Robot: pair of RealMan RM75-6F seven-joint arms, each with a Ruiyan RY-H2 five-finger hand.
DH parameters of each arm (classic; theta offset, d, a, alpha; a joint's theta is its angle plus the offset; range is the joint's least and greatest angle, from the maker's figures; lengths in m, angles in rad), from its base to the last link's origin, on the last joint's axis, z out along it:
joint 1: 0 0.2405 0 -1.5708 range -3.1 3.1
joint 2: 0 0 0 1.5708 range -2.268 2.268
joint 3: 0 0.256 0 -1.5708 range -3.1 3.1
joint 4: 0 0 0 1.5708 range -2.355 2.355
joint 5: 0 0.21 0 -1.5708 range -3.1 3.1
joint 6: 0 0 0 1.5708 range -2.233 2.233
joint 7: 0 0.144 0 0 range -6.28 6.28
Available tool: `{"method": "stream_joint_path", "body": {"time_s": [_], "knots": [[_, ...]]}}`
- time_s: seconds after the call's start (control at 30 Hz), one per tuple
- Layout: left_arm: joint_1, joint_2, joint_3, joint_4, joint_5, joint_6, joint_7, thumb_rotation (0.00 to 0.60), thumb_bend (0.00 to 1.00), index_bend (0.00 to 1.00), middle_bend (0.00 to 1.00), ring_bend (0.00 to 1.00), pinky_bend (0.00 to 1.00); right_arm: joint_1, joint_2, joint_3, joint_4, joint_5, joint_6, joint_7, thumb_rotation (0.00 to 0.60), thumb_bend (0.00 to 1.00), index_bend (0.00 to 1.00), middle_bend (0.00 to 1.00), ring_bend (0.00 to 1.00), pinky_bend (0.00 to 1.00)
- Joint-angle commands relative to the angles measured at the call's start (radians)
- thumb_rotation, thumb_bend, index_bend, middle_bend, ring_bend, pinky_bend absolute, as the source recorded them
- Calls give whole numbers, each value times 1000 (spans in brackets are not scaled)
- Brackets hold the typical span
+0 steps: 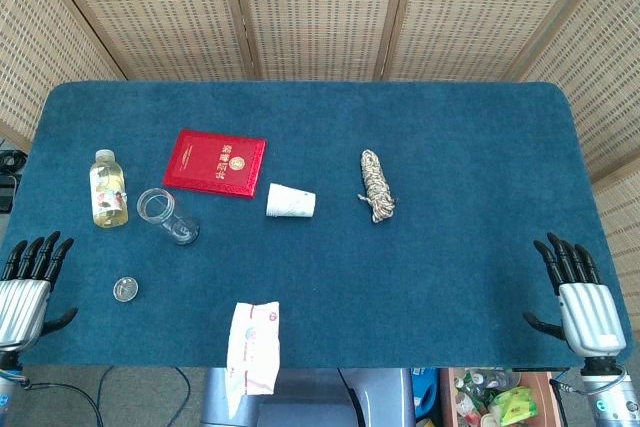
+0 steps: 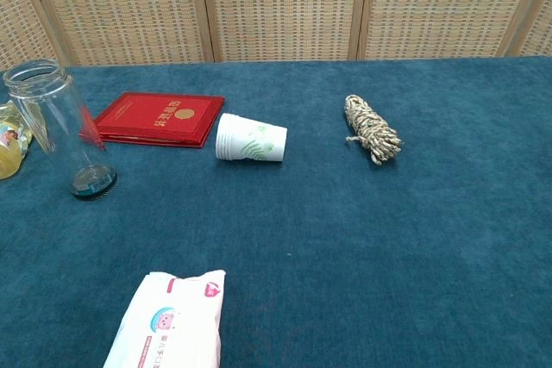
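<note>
The left hand (image 1: 25, 292) hovers above the table's (image 1: 450, 277) near-left corner, fingers spread and holding nothing; the small round lid (image 1: 125, 290) lies just right of it; the right hand (image 1: 578, 302), likewise spread and holding nothing, hovers well apart above the near-right corner.

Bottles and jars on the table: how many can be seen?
2. A small bottle of yellowish liquid lies near the table's left edge. An empty glass jar stands just right of it, with its lid lying apart, nearer the left hand. None seems hidden.
</note>
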Motion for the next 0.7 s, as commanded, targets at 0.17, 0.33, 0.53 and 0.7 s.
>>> {"method": "stream_joint_path", "body": {"time_s": [0.17,0.33,0.53,0.7], "knots": [[0,1,1,-1,0,-1,-4,600,189,0,0,0,0,1,0,-3,-3,-3,-4,-6,600,0,3,0,0,0],[1,3,2,-4,5,1,-7,600,190,0,0,0,0,2,1,-8,-8,-13,-6,-8,600,0,3,0,0,0],[-3,6,3,-2,8,-4,-23,600,190,0,0,0,0,5,-3,-8,-9,-9,-14,-20,600,0,3,0,0,0],[-8,5,8,1,17,-15,-35,600,190,0,0,0,0,5,-5,-6,-8,-6,-14,-25,600,0,3,0,0,0]]}}
